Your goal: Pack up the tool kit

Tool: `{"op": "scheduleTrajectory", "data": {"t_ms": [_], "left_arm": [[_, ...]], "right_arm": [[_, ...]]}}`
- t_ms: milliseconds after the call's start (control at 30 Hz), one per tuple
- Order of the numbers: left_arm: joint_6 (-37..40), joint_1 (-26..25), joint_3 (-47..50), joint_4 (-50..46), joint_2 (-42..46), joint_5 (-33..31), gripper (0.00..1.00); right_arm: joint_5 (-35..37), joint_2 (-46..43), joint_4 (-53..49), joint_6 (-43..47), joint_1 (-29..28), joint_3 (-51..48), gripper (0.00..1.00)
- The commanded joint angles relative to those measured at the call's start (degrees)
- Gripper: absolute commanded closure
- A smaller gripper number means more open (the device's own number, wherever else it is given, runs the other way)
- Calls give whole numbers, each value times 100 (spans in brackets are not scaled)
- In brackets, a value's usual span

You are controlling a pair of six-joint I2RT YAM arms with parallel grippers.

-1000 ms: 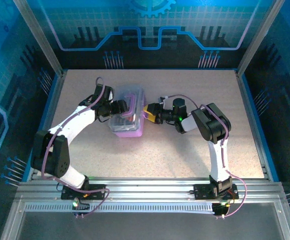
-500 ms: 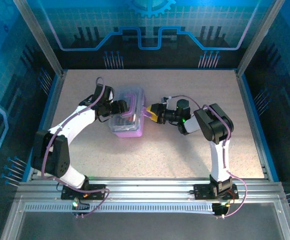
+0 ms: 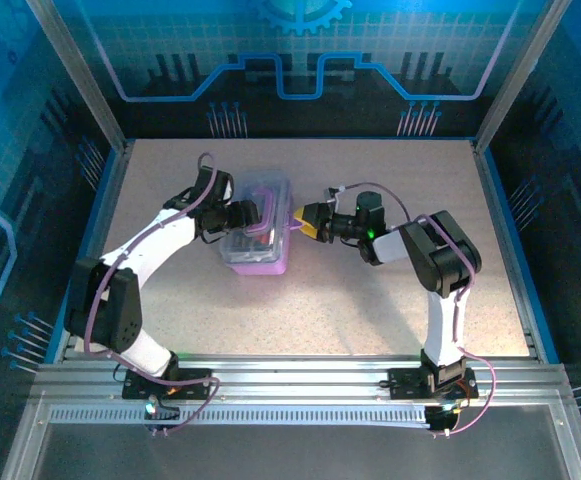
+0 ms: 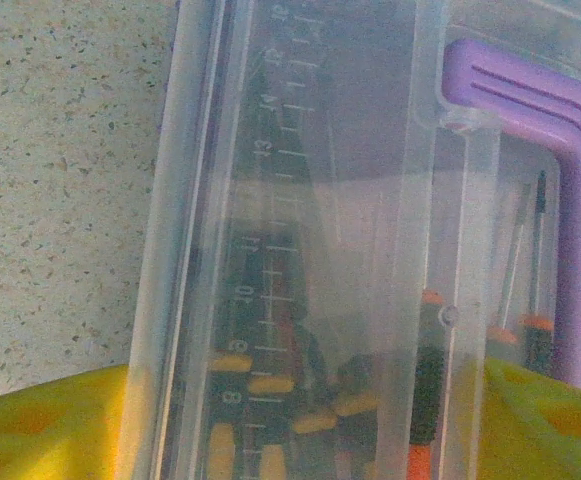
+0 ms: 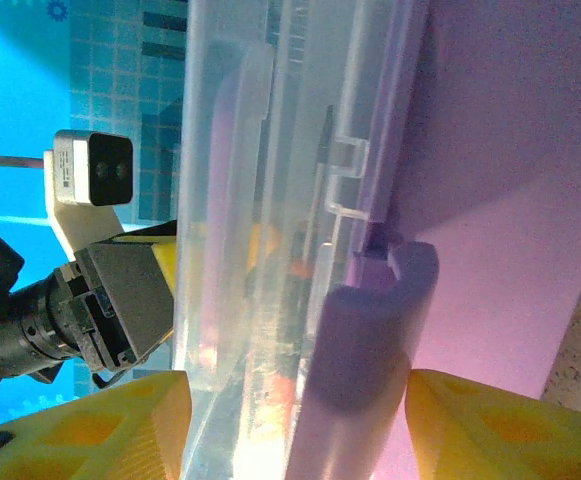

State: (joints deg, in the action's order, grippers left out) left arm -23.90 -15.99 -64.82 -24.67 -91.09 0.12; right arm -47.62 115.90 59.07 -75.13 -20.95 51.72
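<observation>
Left tool (image 3: 240,216) has its yellow fingers (image 4: 40,425) set wide apart over the left part of the case's lid. Its wrist view cuts them off at the bottom edge, so I cannot tell whether they press on the plastic or only flank it. Right tool (image 3: 300,218) also has its fingers (image 5: 510,420) spread. The clear lid edge and a purple latch (image 5: 370,320) sit between them, and each finger is right at the surface. Whether it is squeezing cannot be made out.

Through the cloudy lid the screwdrivers (image 4: 270,385) show as blurred black shafts with yellow and orange grips, too smeared to count. A raised ruler scale (image 4: 270,250) runs along the lid, and only some of its figures can be read. The purple handle (image 4: 570,200) is cut off at the frame's right edge. Whether the latch is snapped home is unclear.

The case lies on the speckled desk (image 3: 320,310), left of centre, directly between the two tools.

The left arm rises from its base at the near left with its elbow out to the left. Its forearm slants up and to the right, and the wrist points right at the case's left side. The right arm stands up from the near right base and bends at a high elbow. Its forearm runs left, and the tool is level and aimed at the case's right side.
</observation>
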Motion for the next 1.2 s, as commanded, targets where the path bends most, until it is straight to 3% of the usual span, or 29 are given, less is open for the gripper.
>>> {"op": "scheduleTrajectory", "data": {"t_ms": [0,167,467,1167], "left_arm": [[-151,-110,396,-1436,-621,-123,36],[-145,-210,217,-1554,-736,-263,36],[-117,-395,7,-1647,-892,-359,35],[-57,-700,-422,-2114,-1621,-1373,33]], "right_arm": [[-36,-368,-739,589,38,21,42],[80,-567,-1595,1123,-23,157,43],[179,-437,-1354,1002,-36,141,49],[410,-682,-2802,1970,-102,579,51]]}}
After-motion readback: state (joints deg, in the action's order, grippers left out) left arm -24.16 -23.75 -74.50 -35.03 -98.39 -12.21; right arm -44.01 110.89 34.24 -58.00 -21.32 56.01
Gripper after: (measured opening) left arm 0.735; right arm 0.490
